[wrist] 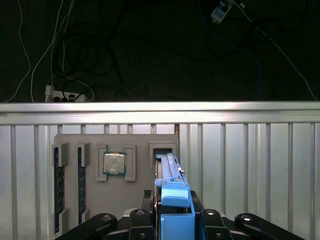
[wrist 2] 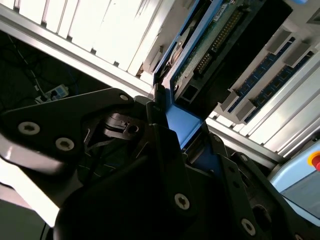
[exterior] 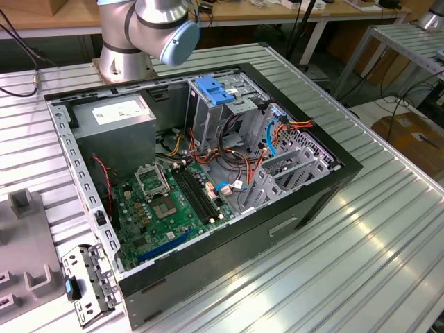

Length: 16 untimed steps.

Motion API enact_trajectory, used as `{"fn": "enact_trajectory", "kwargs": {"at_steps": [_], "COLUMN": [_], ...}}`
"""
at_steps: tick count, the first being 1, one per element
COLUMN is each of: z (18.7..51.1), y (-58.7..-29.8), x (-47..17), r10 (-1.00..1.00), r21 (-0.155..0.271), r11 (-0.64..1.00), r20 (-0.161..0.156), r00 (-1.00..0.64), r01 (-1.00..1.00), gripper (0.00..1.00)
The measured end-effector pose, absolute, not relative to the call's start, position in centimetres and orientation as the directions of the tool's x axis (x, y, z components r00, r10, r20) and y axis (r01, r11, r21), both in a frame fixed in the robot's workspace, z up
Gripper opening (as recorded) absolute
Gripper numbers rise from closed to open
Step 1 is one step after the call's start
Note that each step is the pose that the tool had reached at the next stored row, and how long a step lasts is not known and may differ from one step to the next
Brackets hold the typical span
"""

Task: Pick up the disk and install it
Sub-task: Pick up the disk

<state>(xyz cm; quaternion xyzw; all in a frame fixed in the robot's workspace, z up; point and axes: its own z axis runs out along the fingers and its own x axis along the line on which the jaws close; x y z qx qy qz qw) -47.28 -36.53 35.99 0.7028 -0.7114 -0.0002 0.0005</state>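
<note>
A green circuit board [exterior: 163,208] lies at seven o'clock in the black case [exterior: 208,267], a blue plate [exterior: 214,90] at twelve, on a ribbed silver table [exterior: 361,263]; the disk [wrist: 174,200] has blue rails.

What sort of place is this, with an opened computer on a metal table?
Likely a robotics lab or workshop: a robot arm stands by the open computer case on a ribbed metal table, and its gripper grips the disk at a grey parts tray.
</note>
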Motion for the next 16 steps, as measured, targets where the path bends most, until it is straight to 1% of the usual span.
{"fn": "enact_trajectory", "kwargs": {"at_steps": [16], "z": [36.35], "y": [-36.53], "x": [-47.28], "r10": [-1.0], "r21": [0.001], "r11": [0.012], "r20": [0.001], "r00": [-0.012], "r01": [-1.0], "gripper": [0.37]}}
